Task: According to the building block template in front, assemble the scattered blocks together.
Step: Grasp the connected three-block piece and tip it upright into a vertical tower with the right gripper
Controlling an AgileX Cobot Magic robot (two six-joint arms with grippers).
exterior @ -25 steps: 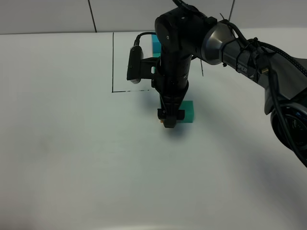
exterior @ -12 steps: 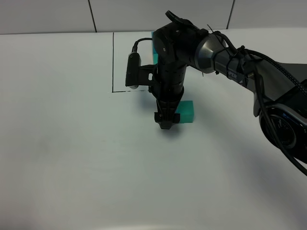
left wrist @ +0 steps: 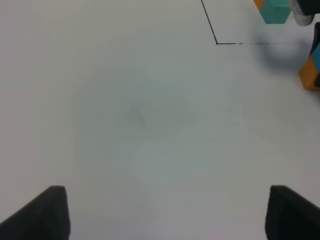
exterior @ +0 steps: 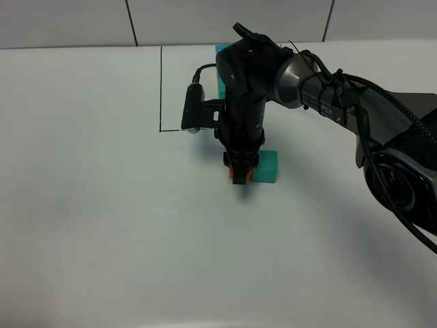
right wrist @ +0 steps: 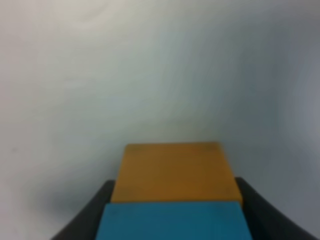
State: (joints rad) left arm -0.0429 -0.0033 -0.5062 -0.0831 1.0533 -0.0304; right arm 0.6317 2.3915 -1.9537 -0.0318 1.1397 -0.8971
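Right gripper points straight down from its bent arm, clamped on a small matte orange cube; a matte teal-green cube touches at three o'clock.

Left gripper hangs with fingers apart.

Two small matte orange cubes on show, one peeking out under the arm in the high view, and one small blue cube right against it in the right wrist view. Teal-green cubes, count two: one loose matte one just beside the orange, one more up inside the thin black drawn outline. One outline, then. Two dark gripper fingers in the left wrist view, and one black-and-grey robot arm across the white table
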